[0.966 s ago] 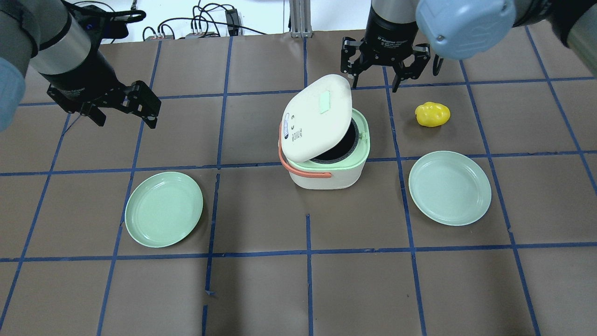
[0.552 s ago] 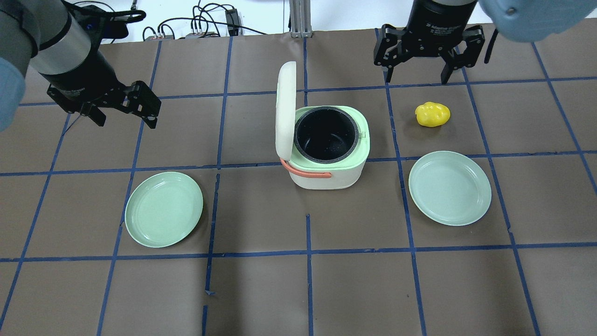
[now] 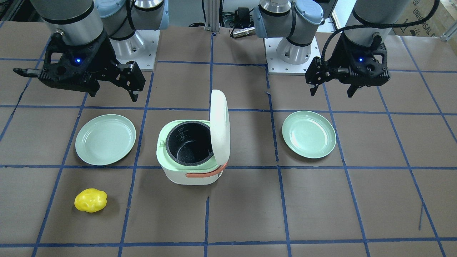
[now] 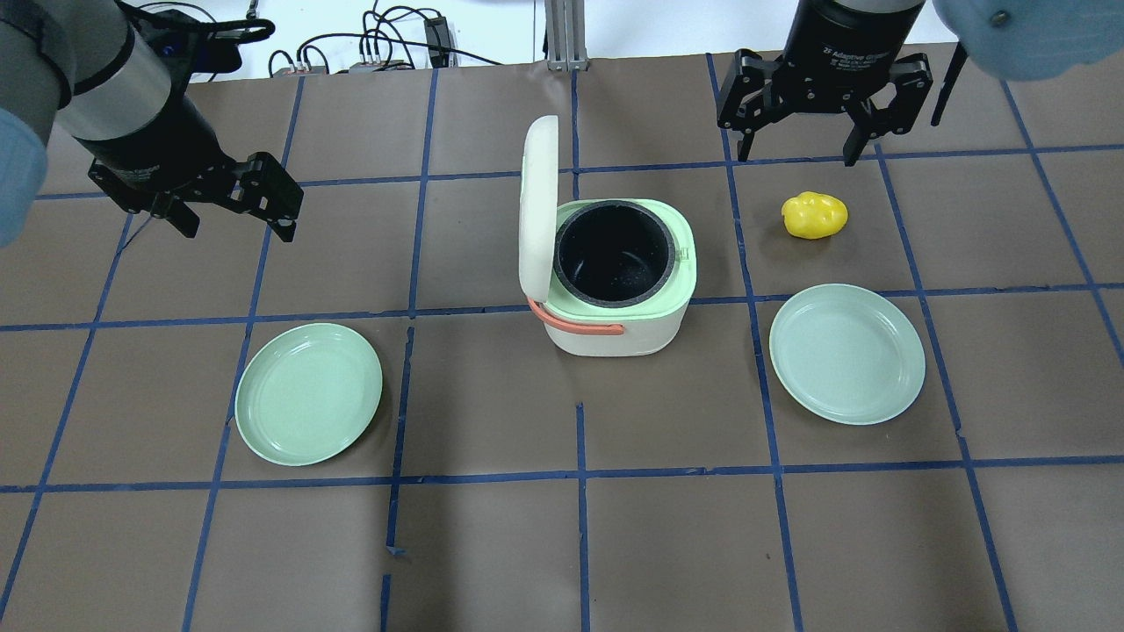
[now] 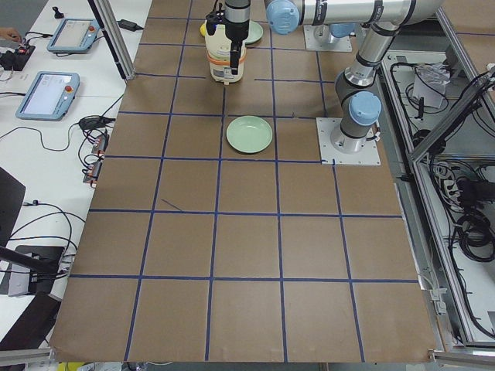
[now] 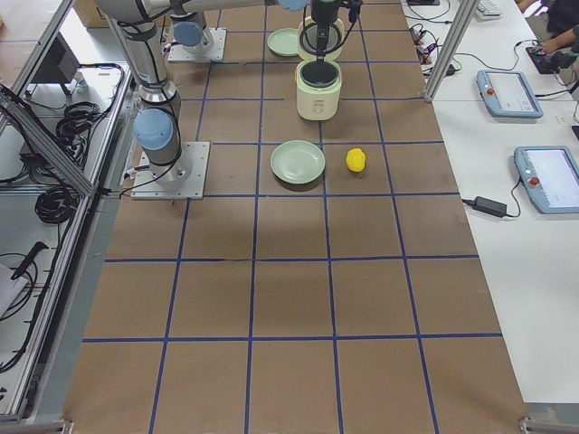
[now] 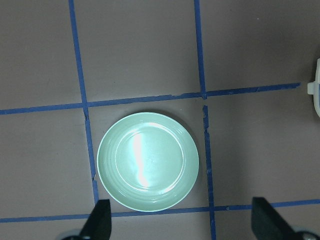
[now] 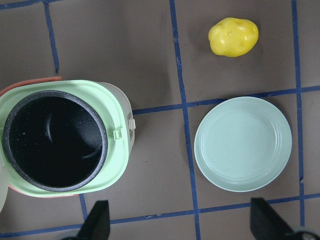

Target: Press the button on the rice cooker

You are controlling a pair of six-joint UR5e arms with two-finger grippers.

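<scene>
Both sets of jaws are gaping empty, the left gripper (image 4: 237,228) hovering upper left in the overhead view, the right gripper (image 4: 796,156) upper right. Mid-frame the rice cooker (image 4: 615,332) is sitting with its lid (image 4: 537,206) standing upright, so the press is looking done

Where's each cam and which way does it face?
Overhead: behind the robot, looking forward and down on the table; left claw at left, right claw at right.
Front-facing: across the table, facing the robot; sides mirrored.
Exterior left: table's left end, looking along it; left arm nearest.
Exterior right: opposite end; right arm nearest.
Left wrist: straight down on a plate; own fingertips at bottom.
Right wrist: straight down on rice cooker; fingertips likewise.
Shared: overhead and front-facing both show the raised lid.
</scene>
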